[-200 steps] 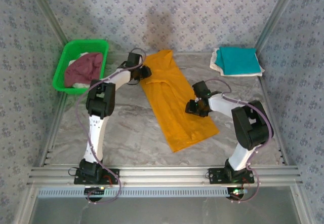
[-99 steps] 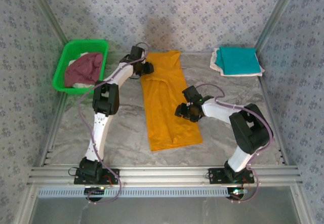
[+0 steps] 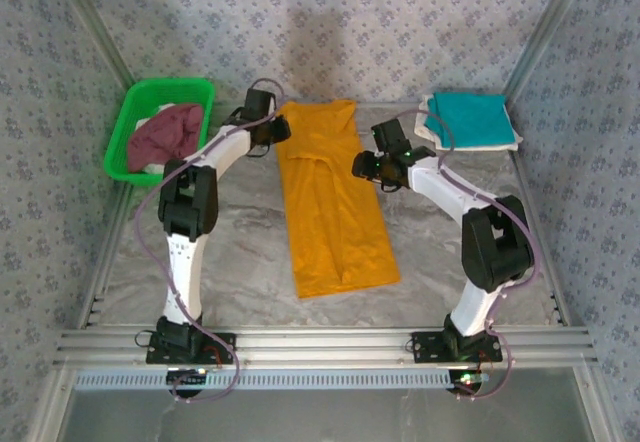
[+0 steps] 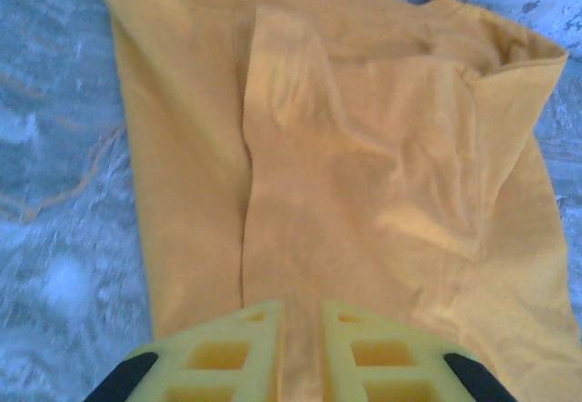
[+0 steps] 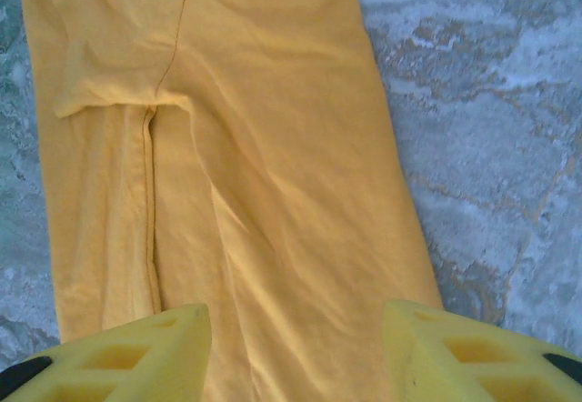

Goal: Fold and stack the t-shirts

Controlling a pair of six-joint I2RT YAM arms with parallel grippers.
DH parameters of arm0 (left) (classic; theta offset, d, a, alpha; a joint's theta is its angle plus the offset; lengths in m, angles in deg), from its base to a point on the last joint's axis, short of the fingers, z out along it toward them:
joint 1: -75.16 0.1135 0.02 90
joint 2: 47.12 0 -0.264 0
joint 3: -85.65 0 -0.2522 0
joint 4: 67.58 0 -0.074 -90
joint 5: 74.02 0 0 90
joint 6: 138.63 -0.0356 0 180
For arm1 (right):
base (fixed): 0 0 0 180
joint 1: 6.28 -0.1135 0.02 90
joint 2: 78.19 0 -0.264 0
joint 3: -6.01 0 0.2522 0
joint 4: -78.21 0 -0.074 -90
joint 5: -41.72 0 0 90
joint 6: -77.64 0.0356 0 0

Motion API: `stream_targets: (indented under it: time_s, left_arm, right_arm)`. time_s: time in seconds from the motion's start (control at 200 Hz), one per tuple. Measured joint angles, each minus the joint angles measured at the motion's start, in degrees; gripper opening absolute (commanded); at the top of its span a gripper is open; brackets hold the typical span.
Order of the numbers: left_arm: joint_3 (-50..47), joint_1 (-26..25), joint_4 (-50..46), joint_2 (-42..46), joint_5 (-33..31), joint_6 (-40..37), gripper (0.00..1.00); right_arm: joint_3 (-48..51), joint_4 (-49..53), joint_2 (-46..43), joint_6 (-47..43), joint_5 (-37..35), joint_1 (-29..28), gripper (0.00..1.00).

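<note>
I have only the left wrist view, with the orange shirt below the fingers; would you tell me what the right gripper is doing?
Observer: The right gripper is open, its fingers spread wide over the orange shirt near the shirt's right edge, gripping nothing.
Operator: Thank you. Is any shirt already folded and set aside?
Observer: Yes, a teal shirt lies folded on top of a white one in the far right corner of the table.
</note>
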Motion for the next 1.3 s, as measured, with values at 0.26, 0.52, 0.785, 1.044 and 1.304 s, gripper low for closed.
stream_targets:
  time_s: [0.26, 0.52, 0.785, 1.044, 1.304]
  left_arm:
    - [7.19, 0.33, -2.89, -8.94, -1.03, 2.56, 0.05]
    - [28.98, 0.37, -10.14, -22.1, 0.35, 4.09, 0.0]
    - [51.3, 1.14, -9.27, -37.05, 8.41, 9.44, 0.0]
    - [51.56, 1.42, -1.01, -38.86, 11.54, 10.86, 0.0]
    - [51.56, 1.68, 0.66, -37.97, 12.39, 8.35, 0.15]
  right_arm:
    - [0.24, -0.5, 0.04, -2.08, -0.52, 1.29, 0.56]
    - [7.52, -4.35, -4.76, -1.77, -1.75, 3.37, 0.57]
    - [12.24, -7.63, -7.65, -0.33, -2.12, 5.99, 0.58]
    - [12.26, -9.18, -7.5, -0.35, -1.22, 6.56, 0.58]
    - [10.23, -8.46, -6.8, -1.27, 0.55, 6.56, 0.58]
